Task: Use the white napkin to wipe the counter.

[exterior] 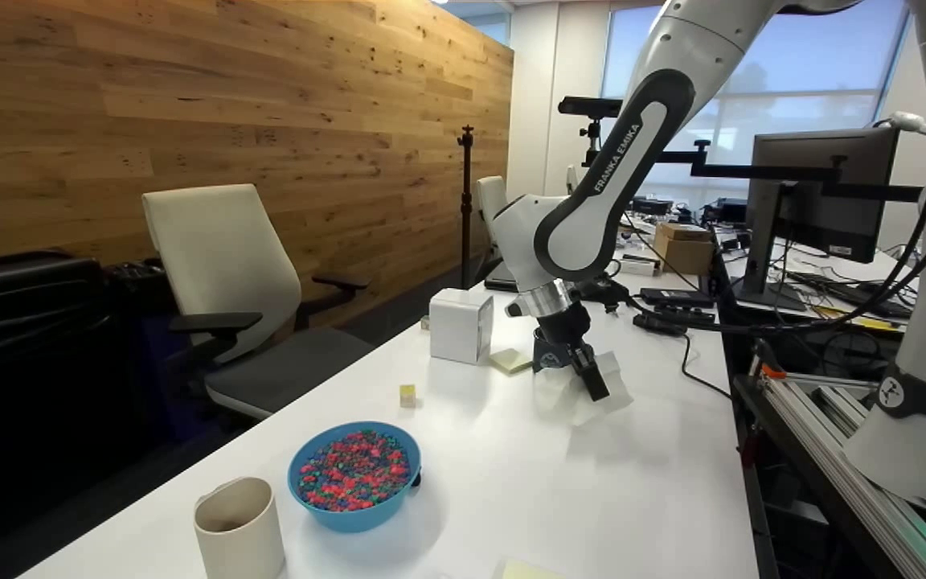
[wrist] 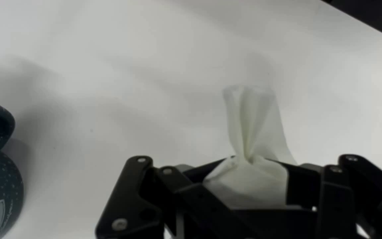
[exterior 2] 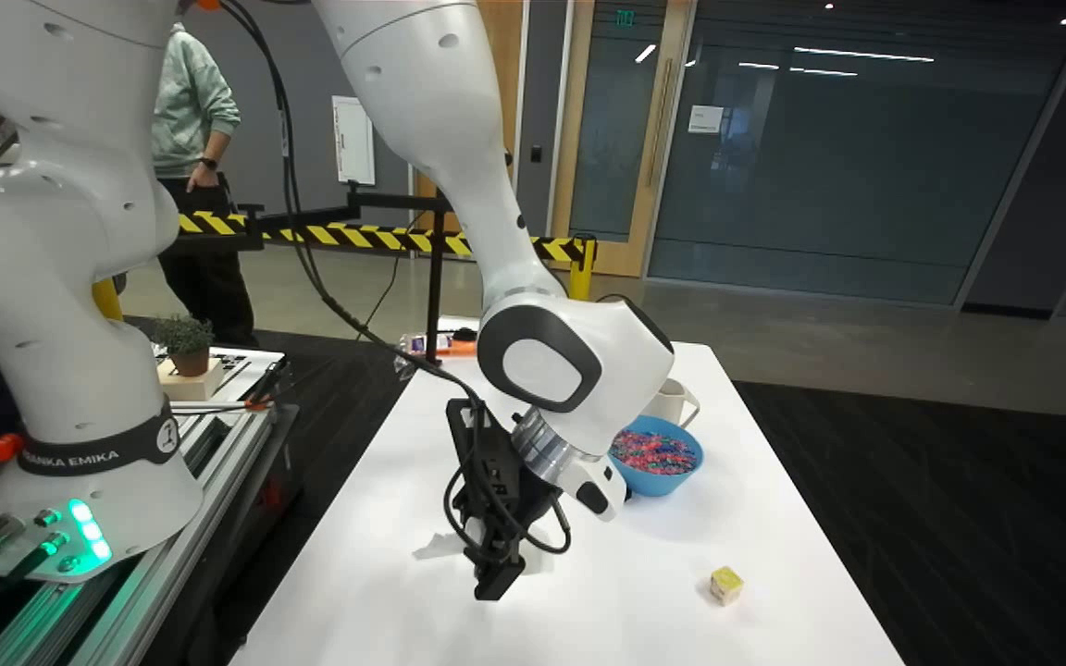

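In the wrist view the white napkin (wrist: 254, 187) is bunched between the fingers of my gripper (wrist: 250, 161), which is shut on it. One part bulges back toward the palm; a pleated tail sticks out past the fingertips. In an exterior view the napkin (exterior: 557, 396) spreads to both sides of the downward-tilted gripper (exterior: 596, 392), low over the white counter (exterior: 511, 490). Whether its lower edge touches the surface I cannot tell. From an exterior view the arm and gripper (exterior 2: 500, 581) hide most of the napkin.
Close beside the gripper stands a dark speckled mug (wrist: 0, 189). A yellow note pad (exterior: 510, 361), a white box (exterior: 453, 326) and a small cube (exterior: 407, 396) lie beyond it. A blue bowl (exterior: 362, 517) of coloured bits and a beige cup (exterior: 242, 535) stand farther along. Black cables (exterior: 660, 324) run near the edge.
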### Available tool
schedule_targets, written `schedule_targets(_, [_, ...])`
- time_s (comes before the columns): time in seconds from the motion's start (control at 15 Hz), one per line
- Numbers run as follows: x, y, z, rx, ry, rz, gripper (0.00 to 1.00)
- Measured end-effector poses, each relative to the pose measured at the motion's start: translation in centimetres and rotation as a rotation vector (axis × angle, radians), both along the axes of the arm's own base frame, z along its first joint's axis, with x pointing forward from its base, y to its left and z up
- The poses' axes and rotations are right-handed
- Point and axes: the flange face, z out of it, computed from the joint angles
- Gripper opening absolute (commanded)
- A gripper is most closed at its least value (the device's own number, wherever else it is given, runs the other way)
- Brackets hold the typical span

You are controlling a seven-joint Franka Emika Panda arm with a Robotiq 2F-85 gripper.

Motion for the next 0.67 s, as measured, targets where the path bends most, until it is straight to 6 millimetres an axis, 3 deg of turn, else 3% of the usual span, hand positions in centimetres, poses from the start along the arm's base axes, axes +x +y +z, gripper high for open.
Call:
schedule_targets(0.4, [-0.1, 0.4, 0.9, 0.028, 0.003, -0.054, 0.0])
schedule_targets(0.67, [-1.0, 1.6, -0.6, 0.03, -0.049, -0.034, 0.0])
